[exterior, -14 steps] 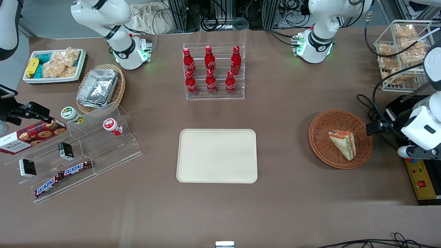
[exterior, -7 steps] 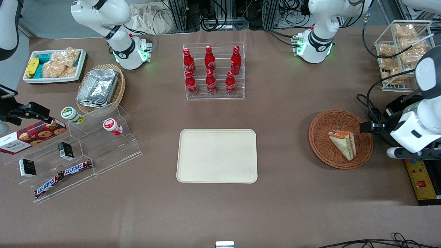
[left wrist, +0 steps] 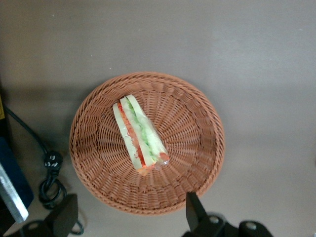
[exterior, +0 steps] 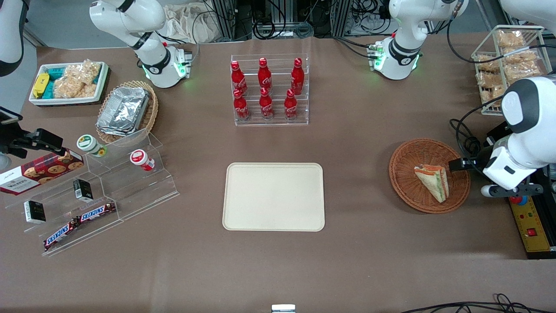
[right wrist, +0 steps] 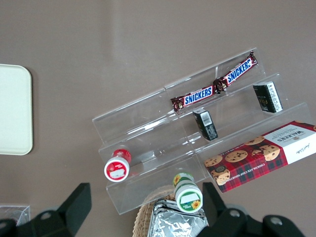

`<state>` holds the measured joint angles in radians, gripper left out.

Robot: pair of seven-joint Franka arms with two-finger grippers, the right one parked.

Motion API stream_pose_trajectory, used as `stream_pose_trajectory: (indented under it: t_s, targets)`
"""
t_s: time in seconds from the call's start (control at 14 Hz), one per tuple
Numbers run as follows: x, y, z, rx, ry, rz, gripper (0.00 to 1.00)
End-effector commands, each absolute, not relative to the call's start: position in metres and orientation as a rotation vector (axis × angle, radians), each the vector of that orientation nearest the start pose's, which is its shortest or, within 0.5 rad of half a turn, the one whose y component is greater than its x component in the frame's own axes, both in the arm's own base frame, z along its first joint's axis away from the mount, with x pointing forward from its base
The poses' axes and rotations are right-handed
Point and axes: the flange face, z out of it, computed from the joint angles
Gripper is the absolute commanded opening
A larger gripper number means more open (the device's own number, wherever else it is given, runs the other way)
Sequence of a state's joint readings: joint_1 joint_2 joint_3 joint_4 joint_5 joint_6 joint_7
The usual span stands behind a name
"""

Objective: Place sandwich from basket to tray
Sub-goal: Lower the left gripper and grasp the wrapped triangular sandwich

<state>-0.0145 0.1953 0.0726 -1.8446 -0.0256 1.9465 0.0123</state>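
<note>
This is a robotics lab arranged like a small shop: a brown worktop point(exterior: 356, 143) with arm bases point(exterior: 396, 61) bolted at 12 o'clock, cables point(exterior: 282, 26) there, and acrylic displays of cola bottles point(exterior: 266, 89) and Snickers bars point(exterior: 80, 221).

Front view: high, looking down over the whole table point(exterior: 369, 261). Left wrist view: close, straight down on the basket point(left wrist: 98, 182) and sandwich point(left wrist: 139, 136), shared with front view; gripper point(left wrist: 129, 219) spread above the basket's edge. Right wrist view: down on the acrylic snack display, the tray's point(right wrist: 15, 113) edge at far left.
</note>
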Motion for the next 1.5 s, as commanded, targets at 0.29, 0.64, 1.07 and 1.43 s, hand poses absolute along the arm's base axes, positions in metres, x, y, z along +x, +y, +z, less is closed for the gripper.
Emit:
stream_pose_trajectory:
  t_s: [0.29,0.64,1.07,1.43]
  targets:
    - [0.585,0.034,0.301,-3.147,-0.364,0.129,0.99]
    - [0.592,0.035,0.263,-3.137,-0.595,0.073,0.98]
    - [0.588,0.032,0.248,-3.116,-0.626,0.129,0.19]
    - [0.605,0.012,0.341,-3.129,-0.544,0.267,0.0]
